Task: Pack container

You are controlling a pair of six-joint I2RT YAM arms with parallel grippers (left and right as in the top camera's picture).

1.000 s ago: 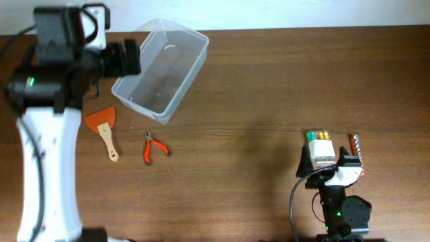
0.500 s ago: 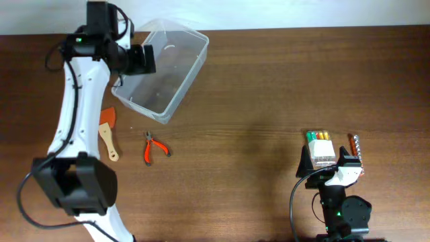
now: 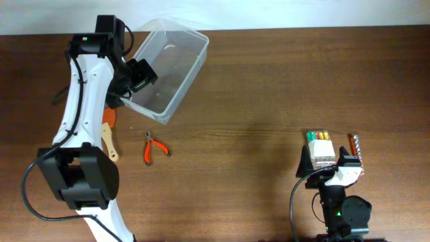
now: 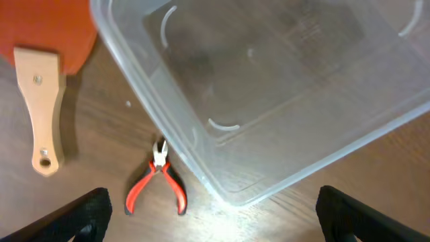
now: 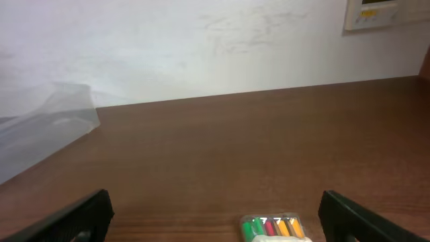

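The container, a clear rectangular tub, lies empty and askew at the table's back left. My left gripper hovers open above its left wall. In the left wrist view the container fills the upper right, its near corner between my spread left gripper fingers, which hold nothing. My right gripper rests open near the front right, just in front of a clear pack of coloured batteries. The right wrist view shows the pack low between my open right gripper fingers, and the container far off at left.
Orange-handled pliers lie in front of the container, seen again as pliers in the left wrist view. An orange scraper with a wooden handle lies left of them, partly under my left arm. A small corkscrew-like tool sits right of the battery pack.
My left arm has swung in from the far left and its gripper has moved down over the container's left side. The right arm and all objects have stayed still.
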